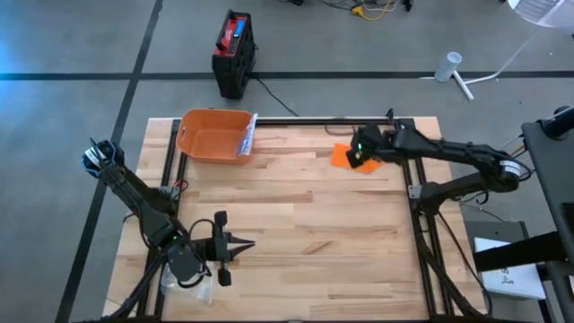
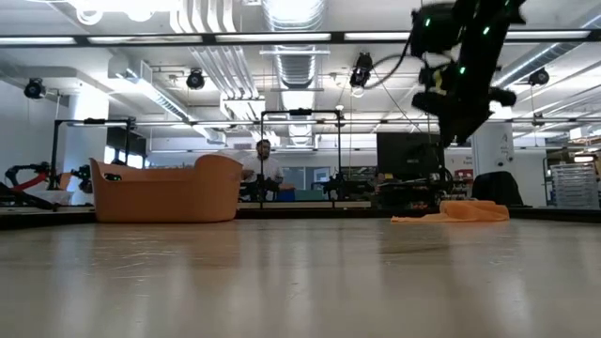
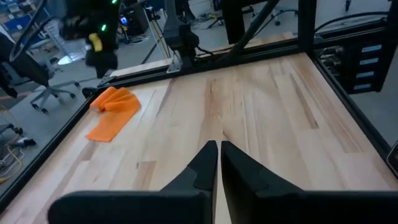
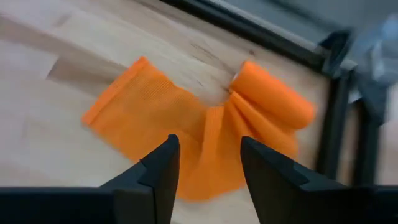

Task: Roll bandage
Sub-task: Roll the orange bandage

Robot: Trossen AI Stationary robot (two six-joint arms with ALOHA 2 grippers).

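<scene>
One orange bandage [image 4: 205, 118], partly rolled, on the table [image 1: 296, 224] below the right gripper [image 4: 205, 163], fingers spread, empty. Only high view shows one tub [image 1: 213, 136] contents. Left gripper [image 3: 219, 163]: fingers together, empty.

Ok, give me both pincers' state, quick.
Left pincer: closed, holding nothing, well above the table's near side.
Right pincer: open, empty, above the orange bandage.

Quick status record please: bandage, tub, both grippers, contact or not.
bandage: orange bandage lies loose on the table near the far right edge, one end partly rolled
tub: orange tub at far left, apart from bandage
right gripper: right gripper above the bandage, jaws open, nothing held
left gripper: left gripper near edge, jaws shut, empty
contact: none seen
</scene>
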